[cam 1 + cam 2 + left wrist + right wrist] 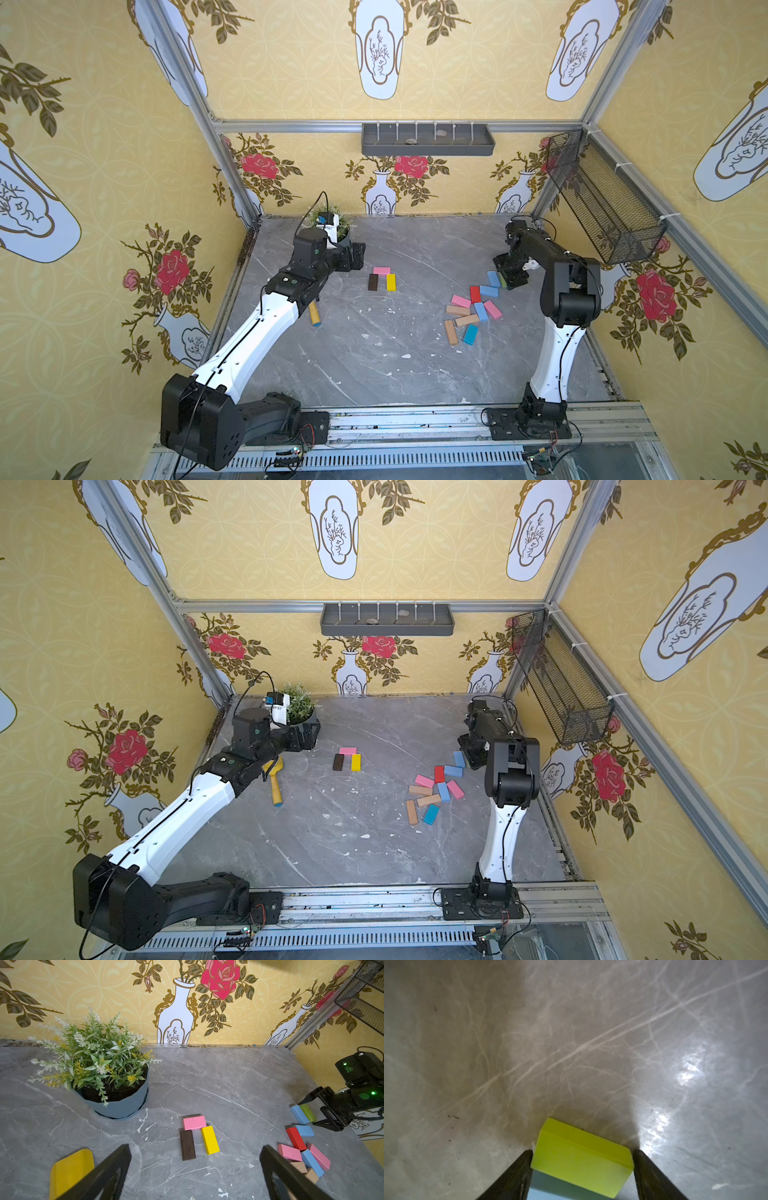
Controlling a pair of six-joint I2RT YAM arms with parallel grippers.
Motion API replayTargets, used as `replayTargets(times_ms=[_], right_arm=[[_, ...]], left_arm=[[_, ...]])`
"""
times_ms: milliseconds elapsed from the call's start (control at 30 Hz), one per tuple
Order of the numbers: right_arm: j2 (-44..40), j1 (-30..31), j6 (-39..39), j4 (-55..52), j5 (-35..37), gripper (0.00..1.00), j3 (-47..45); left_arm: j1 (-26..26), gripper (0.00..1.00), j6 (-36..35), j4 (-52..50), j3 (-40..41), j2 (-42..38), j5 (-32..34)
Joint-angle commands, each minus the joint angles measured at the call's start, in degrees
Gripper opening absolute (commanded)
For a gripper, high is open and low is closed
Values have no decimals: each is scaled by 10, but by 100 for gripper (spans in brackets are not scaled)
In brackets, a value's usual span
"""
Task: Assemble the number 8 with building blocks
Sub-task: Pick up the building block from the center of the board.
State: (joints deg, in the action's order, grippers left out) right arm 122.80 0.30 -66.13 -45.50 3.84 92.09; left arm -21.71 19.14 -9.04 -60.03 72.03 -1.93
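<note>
Three building blocks lie together mid-table: a pink one [381,270] across the top, with a dark brown one [373,282] and a yellow one [391,282] below it. Several more, pink, blue, red, tan and teal, lie loose in a pile [473,309] on the right. At the pile's far end my right gripper [509,276] reaches down over a green block [581,1159], and both fingers touch its ends. A pale blue block [299,1114] lies right beside the green one [308,1112]. My left gripper [195,1147] hovers open and empty left of the placed three.
A potted plant [112,1068] stands at the back left, close to my left gripper. A yellow scraper with a blue end [314,313] to its handle lies under the left arm. A wire basket [602,208] hangs on the right wall.
</note>
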Motion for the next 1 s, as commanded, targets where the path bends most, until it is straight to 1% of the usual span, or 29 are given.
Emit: replayTargets(times_ms=[0, 200, 367, 500, 600, 667, 800, 967], right_arm=[[7, 0, 6, -13, 7, 72, 4], [2, 1, 23, 0, 0, 62, -3], [-22, 7, 51, 35, -2, 55, -26], [-45, 18, 67, 48, 15, 51, -35], [-67, 37, 90, 56, 40, 51, -35], [-80, 59, 111, 57, 60, 50, -27], [-91, 117, 173, 48, 76, 51, 4], [-84, 218, 247, 21, 80, 51, 47]], left_arm=[[0, 100, -3, 13, 1, 3, 1], [0, 100, -4, 14, 1, 3, 0], [0, 100, -4, 14, 1, 4, 1], [0, 100, -3, 12, 1, 3, 3], [0, 100, -3, 13, 2, 0, 5], [0, 100, -3, 13, 3, -2, 8], [0, 100, -5, 12, 5, -8, 13], [2, 100, -4, 12, 13, -25, 29]])
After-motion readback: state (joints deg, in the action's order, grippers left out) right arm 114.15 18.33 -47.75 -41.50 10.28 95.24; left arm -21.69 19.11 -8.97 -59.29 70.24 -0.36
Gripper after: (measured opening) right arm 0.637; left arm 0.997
